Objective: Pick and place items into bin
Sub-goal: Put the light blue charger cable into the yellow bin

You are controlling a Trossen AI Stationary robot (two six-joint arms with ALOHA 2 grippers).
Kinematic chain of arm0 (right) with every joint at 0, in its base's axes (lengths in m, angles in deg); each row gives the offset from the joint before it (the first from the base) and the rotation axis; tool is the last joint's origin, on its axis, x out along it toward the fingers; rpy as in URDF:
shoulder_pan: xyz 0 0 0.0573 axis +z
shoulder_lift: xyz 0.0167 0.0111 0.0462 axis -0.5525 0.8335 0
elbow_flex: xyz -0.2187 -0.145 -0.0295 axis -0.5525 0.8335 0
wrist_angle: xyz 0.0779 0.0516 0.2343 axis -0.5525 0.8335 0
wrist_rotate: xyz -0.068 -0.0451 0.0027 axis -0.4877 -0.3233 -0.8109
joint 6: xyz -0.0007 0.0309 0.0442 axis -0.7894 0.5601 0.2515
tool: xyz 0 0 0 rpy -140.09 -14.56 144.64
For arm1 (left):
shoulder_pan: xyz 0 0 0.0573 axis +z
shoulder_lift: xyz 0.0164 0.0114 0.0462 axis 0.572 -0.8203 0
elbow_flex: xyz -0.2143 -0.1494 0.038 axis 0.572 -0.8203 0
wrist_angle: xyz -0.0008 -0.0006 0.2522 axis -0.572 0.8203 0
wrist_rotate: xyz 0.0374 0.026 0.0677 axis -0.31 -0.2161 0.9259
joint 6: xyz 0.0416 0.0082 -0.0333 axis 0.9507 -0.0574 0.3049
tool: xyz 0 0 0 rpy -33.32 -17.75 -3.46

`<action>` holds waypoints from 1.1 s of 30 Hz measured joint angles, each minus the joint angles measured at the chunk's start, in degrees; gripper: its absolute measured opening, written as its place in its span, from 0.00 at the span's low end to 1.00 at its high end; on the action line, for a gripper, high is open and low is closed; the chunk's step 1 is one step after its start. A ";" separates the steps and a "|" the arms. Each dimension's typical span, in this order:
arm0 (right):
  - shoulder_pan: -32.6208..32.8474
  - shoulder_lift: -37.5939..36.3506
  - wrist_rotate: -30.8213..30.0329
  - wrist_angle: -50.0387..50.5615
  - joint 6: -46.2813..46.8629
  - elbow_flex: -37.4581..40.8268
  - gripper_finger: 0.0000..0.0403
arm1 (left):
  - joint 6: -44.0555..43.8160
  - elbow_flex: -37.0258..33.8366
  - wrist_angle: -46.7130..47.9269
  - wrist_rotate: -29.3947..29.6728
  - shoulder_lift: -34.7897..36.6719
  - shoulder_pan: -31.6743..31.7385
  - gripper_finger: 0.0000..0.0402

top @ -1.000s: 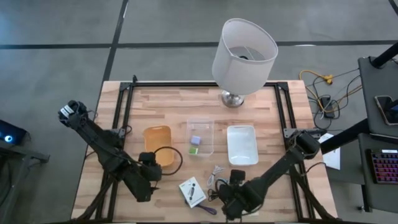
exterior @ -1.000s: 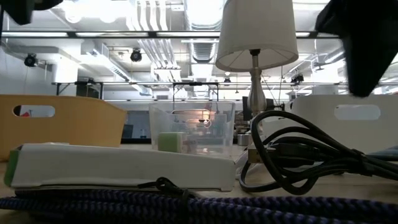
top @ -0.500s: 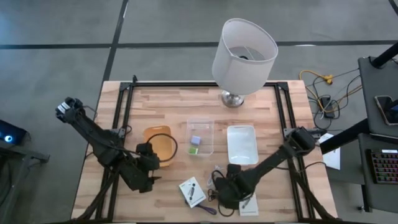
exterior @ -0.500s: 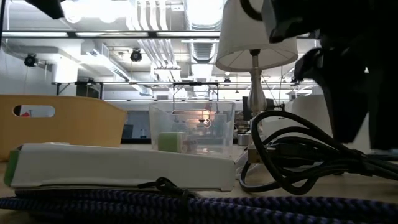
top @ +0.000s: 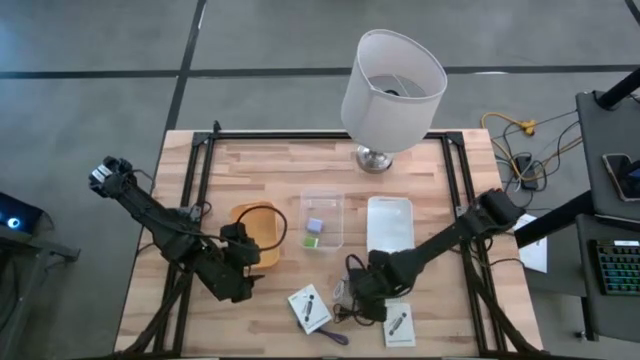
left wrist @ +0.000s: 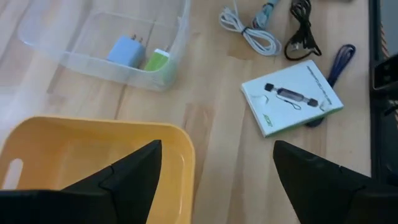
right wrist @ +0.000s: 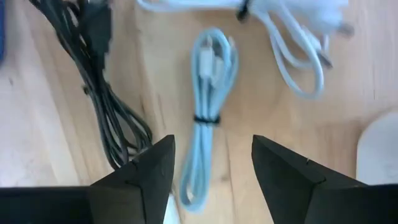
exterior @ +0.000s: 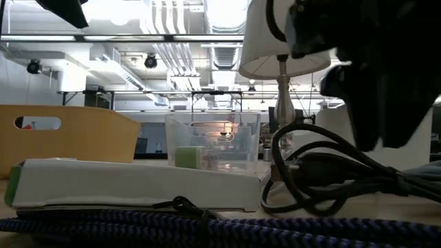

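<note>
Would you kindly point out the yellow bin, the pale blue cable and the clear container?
yellow bin (left wrist: 93, 146), left wrist view, on its bare floor.
pale blue cable (right wrist: 208, 118), right wrist view, on its dark tie at mid-bundle.
clear container (top: 322, 200), high view, on its far rim.

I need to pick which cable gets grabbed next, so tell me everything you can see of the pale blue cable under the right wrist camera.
The pale blue cable is a thin, smooth, plastic-looking cord folded into a long narrow bundle and cinched near its middle by a dark tie. It lies flat on the wooden table, between a black cable and a looser white cable. One end runs down between the right gripper fingers, which stand apart on either side of it.
</note>
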 joint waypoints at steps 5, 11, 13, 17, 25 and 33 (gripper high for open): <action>-0.37 -1.54 0.66 -7.30 5.81 3.05 0.49 | 1.97 -0.04 0.45 0.70 0.00 1.57 0.73; 0.80 0.76 -2.87 -8.27 7.15 0.14 0.49 | 3.32 -0.11 2.95 0.77 0.00 3.39 0.73; 0.91 1.62 -4.93 -6.15 7.12 -0.90 0.49 | 3.66 -0.13 2.99 0.73 0.00 3.87 0.73; 0.94 2.74 -6.96 -1.59 6.89 -2.37 0.49 | 4.13 -0.13 2.99 0.67 0.00 4.16 0.73; 4.06 2.24 -10.00 7.77 4.38 -8.27 0.49 | 5.07 -0.15 2.99 0.51 -0.02 4.61 0.73; 7.49 6.28 -10.03 8.45 5.72 -10.38 0.49 | 6.64 -1.01 2.94 0.60 -0.04 5.93 0.73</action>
